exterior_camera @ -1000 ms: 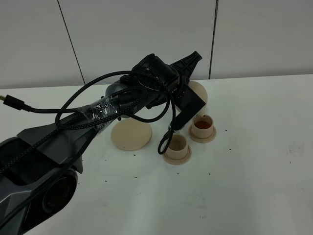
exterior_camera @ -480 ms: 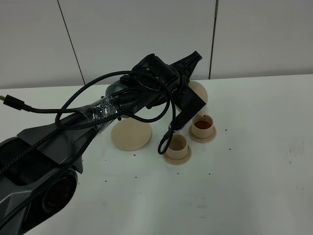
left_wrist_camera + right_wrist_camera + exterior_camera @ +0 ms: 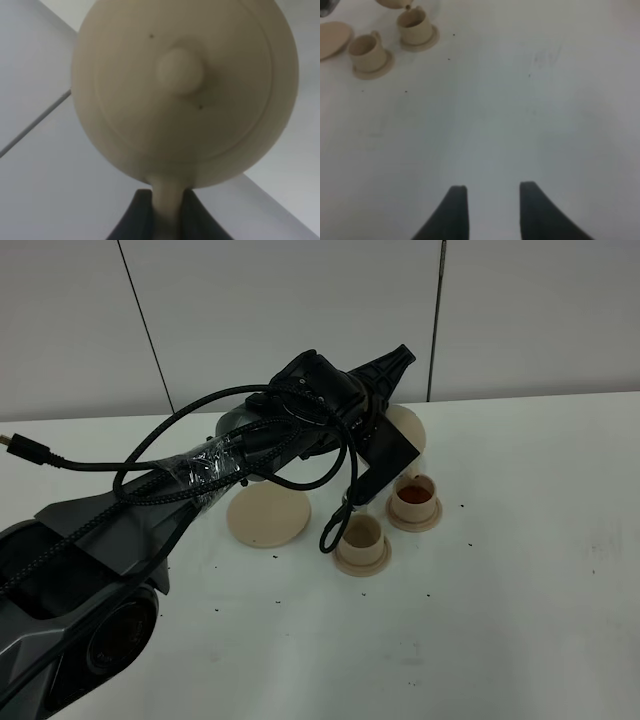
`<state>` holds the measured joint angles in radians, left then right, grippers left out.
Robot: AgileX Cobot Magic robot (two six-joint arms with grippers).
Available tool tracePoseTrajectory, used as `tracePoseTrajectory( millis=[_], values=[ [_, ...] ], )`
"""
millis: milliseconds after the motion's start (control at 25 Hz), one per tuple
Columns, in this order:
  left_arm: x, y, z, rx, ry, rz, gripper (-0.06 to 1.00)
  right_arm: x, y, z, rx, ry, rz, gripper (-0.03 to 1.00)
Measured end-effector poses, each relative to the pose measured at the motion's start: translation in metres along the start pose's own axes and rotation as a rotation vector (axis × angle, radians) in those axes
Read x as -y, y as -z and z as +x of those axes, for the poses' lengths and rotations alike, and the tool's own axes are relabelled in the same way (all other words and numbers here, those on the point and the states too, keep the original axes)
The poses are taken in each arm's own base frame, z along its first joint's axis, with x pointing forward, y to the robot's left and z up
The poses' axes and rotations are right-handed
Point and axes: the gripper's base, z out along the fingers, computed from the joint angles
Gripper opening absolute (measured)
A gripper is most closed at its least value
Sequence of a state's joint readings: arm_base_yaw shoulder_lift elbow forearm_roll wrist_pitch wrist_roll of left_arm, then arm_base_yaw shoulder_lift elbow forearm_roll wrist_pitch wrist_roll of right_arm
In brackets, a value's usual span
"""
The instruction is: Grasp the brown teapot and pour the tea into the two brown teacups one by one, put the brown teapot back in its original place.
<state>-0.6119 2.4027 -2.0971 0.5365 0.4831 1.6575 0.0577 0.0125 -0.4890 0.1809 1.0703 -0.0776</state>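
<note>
Only overhead, tea (image 3: 412, 497) in 1 teacup (image 3: 414, 514)

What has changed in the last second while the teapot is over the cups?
Nothing has visibly moved. The left tool stays shut on the handle of the brown teapot, which is still tipped over the far teacup. That cup holds reddish tea, as before. The near teacup still shows no tea, and the large saucer stays bare.

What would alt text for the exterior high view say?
The left arm tilts a brown teapot over the far teacup, which holds reddish tea. The near teacup looks empty, and a large saucer sits bare to their left.
</note>
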Motion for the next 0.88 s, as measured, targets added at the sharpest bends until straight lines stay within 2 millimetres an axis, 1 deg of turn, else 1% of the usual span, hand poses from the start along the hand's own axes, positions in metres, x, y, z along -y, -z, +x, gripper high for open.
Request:
tracePoseTrajectory(
  millis=[880],
  values=[
    [-0.0015, 0.0, 0.0001, -0.001, -0.054, -0.017, 0.17, 0.0, 0.0, 0.0, 0.0, 0.0, 0.0, 0.24]
  ],
)
